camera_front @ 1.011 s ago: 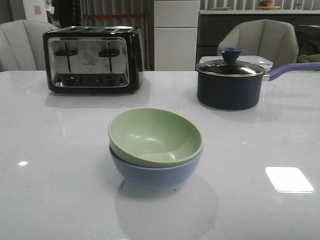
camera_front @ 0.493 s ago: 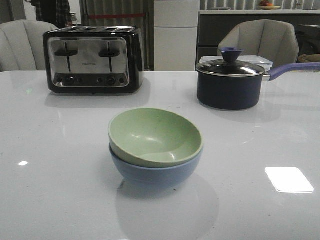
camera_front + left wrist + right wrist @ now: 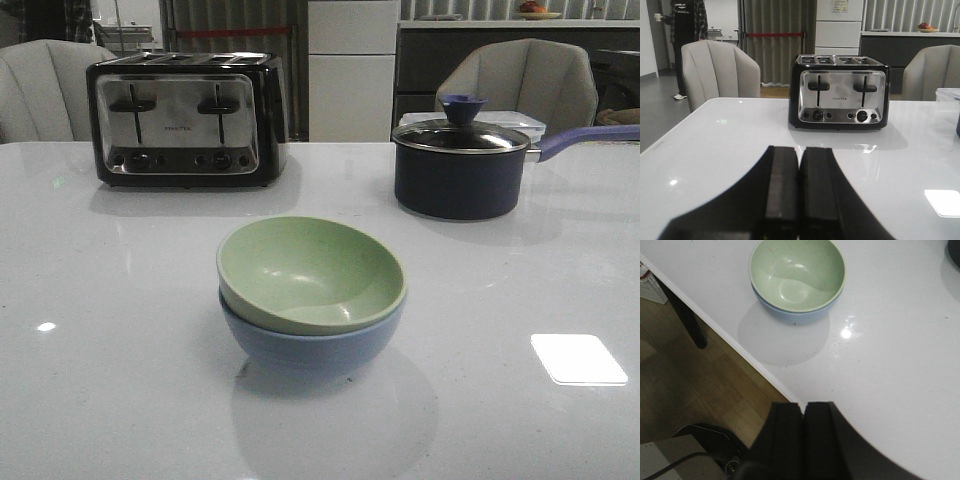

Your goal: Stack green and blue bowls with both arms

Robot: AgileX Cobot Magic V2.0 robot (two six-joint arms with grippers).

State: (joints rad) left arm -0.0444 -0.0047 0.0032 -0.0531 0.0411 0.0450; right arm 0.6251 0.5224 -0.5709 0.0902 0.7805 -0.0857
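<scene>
Front view: you see the green bowl [image 3: 311, 272] nested in the blue bowl [image 3: 310, 345] mid-table | left gripper [image 3: 799, 192] pressed closed, empty | right gripper [image 3: 803, 437] pressed closed, empty, well apart from bowls

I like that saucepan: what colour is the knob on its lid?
The lid knob is purple-blue, matching the handle; the front view shows it best.

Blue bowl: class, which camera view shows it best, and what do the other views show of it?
Front view: the blue bowl shows its whole near side under the nested green bowl. The right wrist view shows only a crescent of blue below the green rim. The left wrist view misses it.
</scene>
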